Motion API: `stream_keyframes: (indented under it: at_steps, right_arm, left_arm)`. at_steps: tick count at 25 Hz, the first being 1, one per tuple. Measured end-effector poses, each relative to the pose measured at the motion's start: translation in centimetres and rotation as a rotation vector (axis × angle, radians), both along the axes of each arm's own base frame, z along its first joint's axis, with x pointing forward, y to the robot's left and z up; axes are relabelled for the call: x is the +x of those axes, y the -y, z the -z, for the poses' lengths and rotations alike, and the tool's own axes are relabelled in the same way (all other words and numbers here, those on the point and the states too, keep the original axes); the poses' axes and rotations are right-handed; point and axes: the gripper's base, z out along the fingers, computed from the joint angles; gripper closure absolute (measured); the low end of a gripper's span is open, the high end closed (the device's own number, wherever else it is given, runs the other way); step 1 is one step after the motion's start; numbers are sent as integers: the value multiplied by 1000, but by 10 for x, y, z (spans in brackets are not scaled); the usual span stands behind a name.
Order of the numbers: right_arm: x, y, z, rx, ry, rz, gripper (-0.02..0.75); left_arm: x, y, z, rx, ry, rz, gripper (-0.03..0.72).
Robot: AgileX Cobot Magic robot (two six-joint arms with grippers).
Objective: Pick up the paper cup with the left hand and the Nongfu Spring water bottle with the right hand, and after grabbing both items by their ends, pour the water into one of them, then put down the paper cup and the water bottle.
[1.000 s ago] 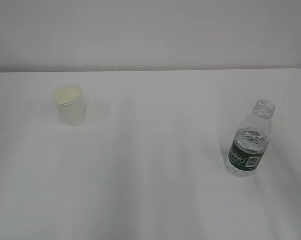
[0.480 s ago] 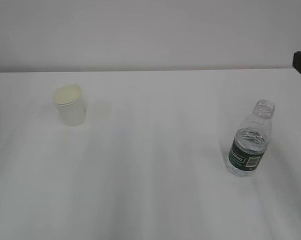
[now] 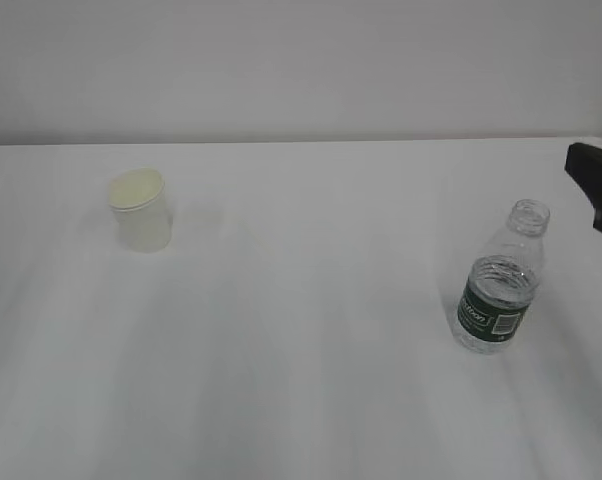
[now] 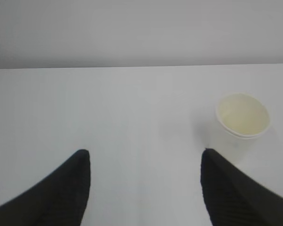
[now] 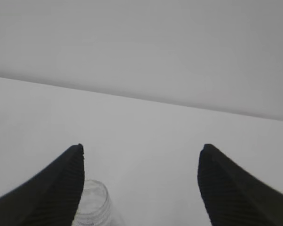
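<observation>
The white paper cup (image 3: pixel 141 215) stands upright on the left of the white table; in the left wrist view the paper cup (image 4: pixel 241 123) sits ahead and to the right of my left gripper (image 4: pixel 145 157), which is open and empty. The Nongfu Spring water bottle (image 3: pixel 499 285), clear with a dark green label and no cap, stands upright at the right, with water inside. A black part of the right hand (image 3: pixel 596 180) shows at the right edge, above and right of the bottle. My right gripper (image 5: pixel 141 150) is open, and the bottle's mouth (image 5: pixel 92 205) shows beside its left finger.
The white table (image 3: pixel 301 350) ends at a far edge against a pale wall (image 3: pixel 301 60). The left hand does not show in the exterior view.
The right hand has come into the exterior view at the right edge and moved left toward the bottle. Cup and bottle have not moved.
</observation>
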Motion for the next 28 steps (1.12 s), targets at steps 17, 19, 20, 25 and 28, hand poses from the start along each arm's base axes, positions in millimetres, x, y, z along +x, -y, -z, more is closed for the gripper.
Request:
stream_keyframes:
  at_steps: [17, 19, 20, 25, 28]
  right_arm:
    - [-29, 2, 51, 43, -45, -12, 165]
    - [-32, 2, 54, 45, -48, -12, 165]
    - [-34, 2, 56, 44, -56, -12, 165]
    - [-38, 2, 60, 46, -62, -18, 166]
    - [-38, 2, 60, 48, -65, -21, 184]
  left_arm:
    - [-34, 36, 54, -65, -26, 145, 164]
    - [-43, 39, 69, -67, -51, 164, 165]
    - [-48, 40, 75, -66, -53, 175, 164]
    - [-64, 38, 95, -70, -59, 179, 165]
    - [-64, 40, 100, -71, -56, 201, 165]
